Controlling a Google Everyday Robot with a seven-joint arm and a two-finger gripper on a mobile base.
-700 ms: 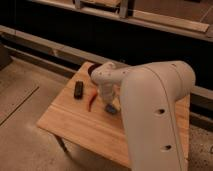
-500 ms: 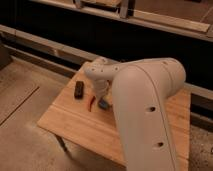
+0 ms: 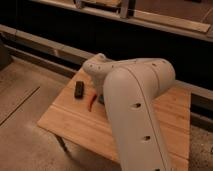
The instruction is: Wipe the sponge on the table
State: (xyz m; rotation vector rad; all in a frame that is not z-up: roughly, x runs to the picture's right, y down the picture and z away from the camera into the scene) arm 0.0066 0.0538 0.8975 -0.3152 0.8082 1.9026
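Note:
The light wooden table [image 3: 75, 121] fills the middle of the camera view. My white arm sweeps across it from the lower right, and its wrist [image 3: 97, 67] bends down over the table's left-middle part. Below the wrist, the gripper [image 3: 101, 98] shows only as a dark sliver at the arm's edge, low over the tabletop, just right of a thin red chili-shaped thing [image 3: 91, 102]. The sponge is hidden, and the arm's big link covers the spot under the gripper.
A black rectangular block [image 3: 79, 89] lies near the table's far left corner. A dark wall with a metal rail [image 3: 45, 46] runs behind the table. Speckled floor [image 3: 25, 105] lies to the left and in front.
The wrist has shifted left, towards the black block and the red thing. The big arm link now covers more of the table's middle.

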